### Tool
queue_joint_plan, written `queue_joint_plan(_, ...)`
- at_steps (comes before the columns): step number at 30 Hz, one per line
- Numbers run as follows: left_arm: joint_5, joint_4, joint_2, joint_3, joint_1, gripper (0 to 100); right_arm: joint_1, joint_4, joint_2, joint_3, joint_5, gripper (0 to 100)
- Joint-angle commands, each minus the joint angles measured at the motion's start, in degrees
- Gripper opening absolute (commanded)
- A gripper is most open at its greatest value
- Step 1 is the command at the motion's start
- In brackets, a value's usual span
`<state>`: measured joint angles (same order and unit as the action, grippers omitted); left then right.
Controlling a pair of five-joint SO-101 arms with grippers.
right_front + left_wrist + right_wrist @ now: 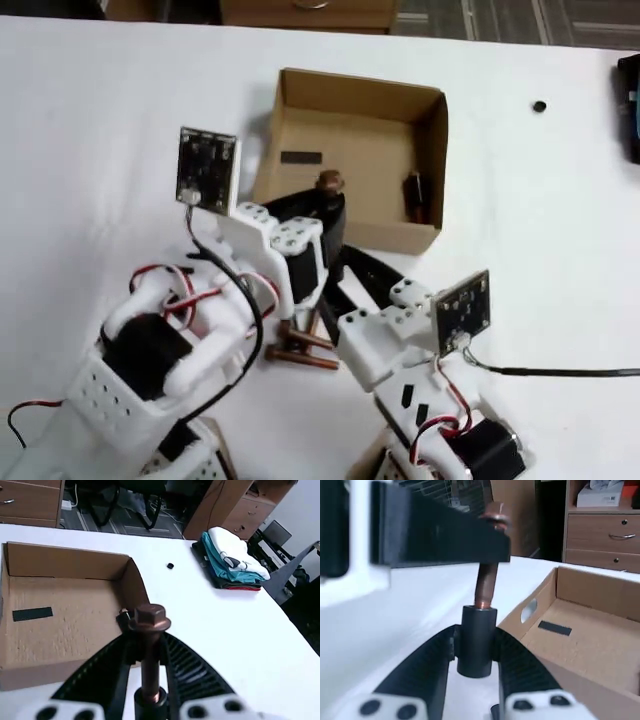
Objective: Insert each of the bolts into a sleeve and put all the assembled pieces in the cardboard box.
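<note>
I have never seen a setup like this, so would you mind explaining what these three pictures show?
Two white tabletop robot arms stand side by side. One picture looks down from a fixed camera; the other two come from a camera on each arm's wrist. The left gripper holds a copper hex-head bolt. The right gripper holds a black cylindrical sleeve, and the bolt's shaft sits in its top end. Beyond them is an open brown cardboard box with two dark pieces inside. More copper bolts lie on the white table.
</note>
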<state>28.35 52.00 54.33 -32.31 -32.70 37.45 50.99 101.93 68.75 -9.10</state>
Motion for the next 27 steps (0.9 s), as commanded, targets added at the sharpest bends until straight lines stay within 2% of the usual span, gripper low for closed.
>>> queue_joint_plan(1,-0.1,1.8,2.7,-1.5,-2.4,3,-0.7,-1.8,0.6,-1.1,0.1,1.9)
queue_joint_plan(3,0.1,3.8,4.0,-3.3,-2.4,8,-1.5,-1.8,0.6,-1.1,0.1,1.9)
queue_joint_plan(7,0.1,6.2,6.2,-4.4,-2.4,24,-2.2,-1.8,0.6,-1.1,0.1,1.9)
queue_joint_plan(9,0.1,6.5,6.5,-4.4,-2.4,27,-2.2,-1.8,0.6,-1.1,0.1,1.9)
queue_joint_plan(15,-0.2,6.2,6.6,-3.9,-2.0,28,-2.3,-1.8,0.6,-1.1,0.1,1.9)
queue_joint_plan(22,-0.7,5.5,6.2,5.9,-1.9,28,-8.9,-1.6,0.5,1.1,-0.1,1.9)
queue_joint_plan(27,-7.2,5.5,6.5,8.4,0.2,28,-12.6,-1.8,0.5,1.2,-0.3,1.9)
